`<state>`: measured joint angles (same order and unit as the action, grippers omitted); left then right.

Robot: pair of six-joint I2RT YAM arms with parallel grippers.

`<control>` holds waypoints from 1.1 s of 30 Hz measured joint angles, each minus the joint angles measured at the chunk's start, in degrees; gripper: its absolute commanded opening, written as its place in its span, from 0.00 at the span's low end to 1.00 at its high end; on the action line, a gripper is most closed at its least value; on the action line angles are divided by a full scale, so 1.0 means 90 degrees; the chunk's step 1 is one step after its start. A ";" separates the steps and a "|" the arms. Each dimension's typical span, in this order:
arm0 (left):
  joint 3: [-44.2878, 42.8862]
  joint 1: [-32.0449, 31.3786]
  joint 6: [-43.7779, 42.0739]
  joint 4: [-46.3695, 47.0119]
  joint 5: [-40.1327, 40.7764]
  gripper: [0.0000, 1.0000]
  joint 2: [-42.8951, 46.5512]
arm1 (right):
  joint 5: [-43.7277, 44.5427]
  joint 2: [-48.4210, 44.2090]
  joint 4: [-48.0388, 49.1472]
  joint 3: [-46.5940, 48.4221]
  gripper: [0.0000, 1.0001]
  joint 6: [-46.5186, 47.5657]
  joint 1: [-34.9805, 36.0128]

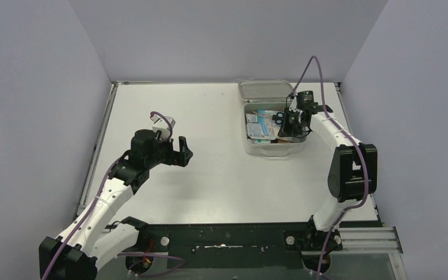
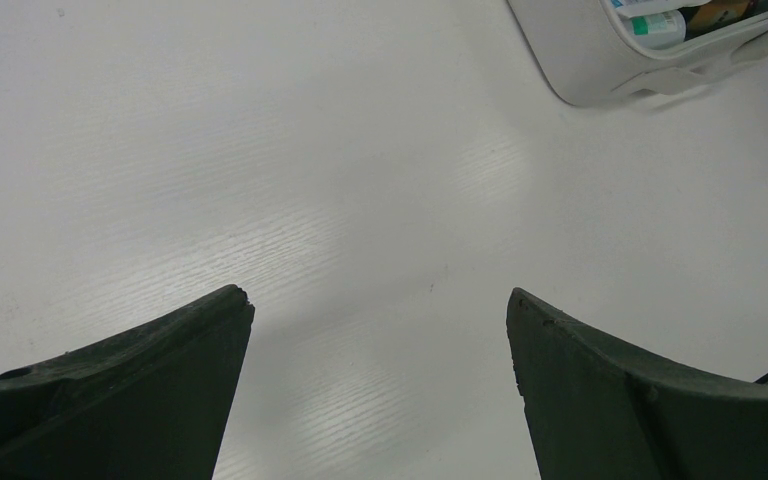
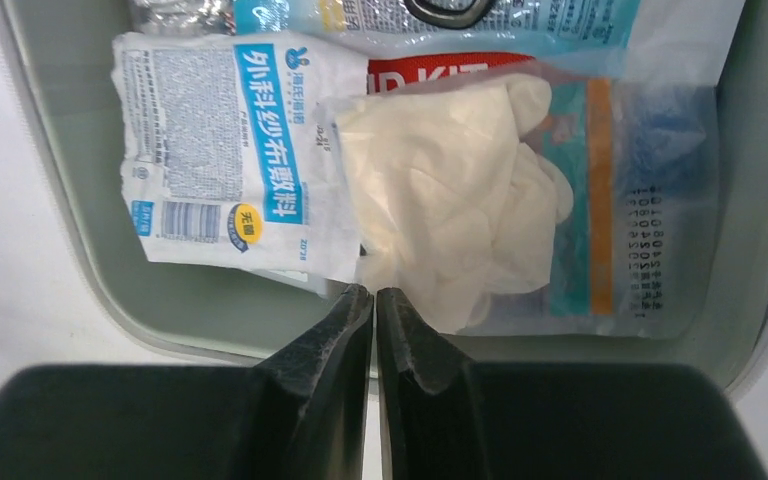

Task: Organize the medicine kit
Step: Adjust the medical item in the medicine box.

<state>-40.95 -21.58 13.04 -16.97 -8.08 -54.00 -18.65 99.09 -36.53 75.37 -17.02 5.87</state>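
Grey-white plastic, the medicine kit (image 1: 271,149) sits open at one o'clock. My right wrist view shows the gauze packet (image 3: 230,160) and gloves (image 3: 450,190) inside, with my right gripper (image 3: 374,292) pinched together. My left gripper (image 2: 380,300) gapes wide.

A white, faintly grained table (image 1: 210,175) is seen from above. The medicine kit (image 1: 274,149) is set directly on it near the far right corner. Its lid (image 1: 265,89) is laid open toward the table's far edge.
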 measured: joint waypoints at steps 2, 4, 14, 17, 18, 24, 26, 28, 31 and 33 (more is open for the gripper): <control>0.0000 0.0000 0.0000 0.0000 -0.0007 0.97 0.0000 | 0.0032 0.0000 0.0036 -0.0124 0.08 0.0002 0.0002; 0.0000 0.0000 -0.0002 0.0000 -0.0007 0.97 0.0000 | 0.0032 0.0000 0.0092 -0.0255 0.08 0.0002 0.0015; 0.0000 0.0012 0.0000 0.0000 -0.0007 0.97 -0.0049 | 0.0032 0.0000 0.0357 -0.0602 0.09 0.0002 0.0114; 0.0000 0.0036 0.0000 0.0000 -0.0010 0.97 -0.0083 | 0.0032 0.0000 0.0335 -0.0588 0.10 0.0000 0.0114; 0.0000 0.0036 0.0007 0.0002 -0.0007 0.97 -0.0097 | 0.0032 0.0000 0.0316 -0.0568 0.11 -0.0002 0.0114; -0.0017 0.0036 0.0352 0.0197 -0.0262 0.97 -0.0483 | 0.0177 -0.0153 0.0202 -0.0172 0.17 -0.0022 0.0114; -0.0153 0.0034 0.0512 0.0233 -0.0488 0.97 -0.0906 | 0.0214 -0.0272 0.0277 -0.0129 0.18 -0.0022 0.0102; -0.0376 0.0024 0.0668 0.0330 -0.0695 0.96 -0.1404 | 0.0267 -0.0323 0.0381 -0.0124 0.20 -0.0019 0.0097; -0.0716 -0.0044 0.0952 0.0583 -0.0882 0.92 -0.1991 | 0.0313 -0.0282 0.0464 -0.0119 0.21 -0.0010 0.0097; -0.0974 -0.0129 0.1173 0.0848 -0.1001 0.89 -0.2380 | 0.0308 -0.0216 0.0522 -0.0119 0.21 0.0007 0.0097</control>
<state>-49.71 -22.74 23.59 -9.34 -17.08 -75.42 -15.88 97.14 -31.83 74.30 -16.95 6.74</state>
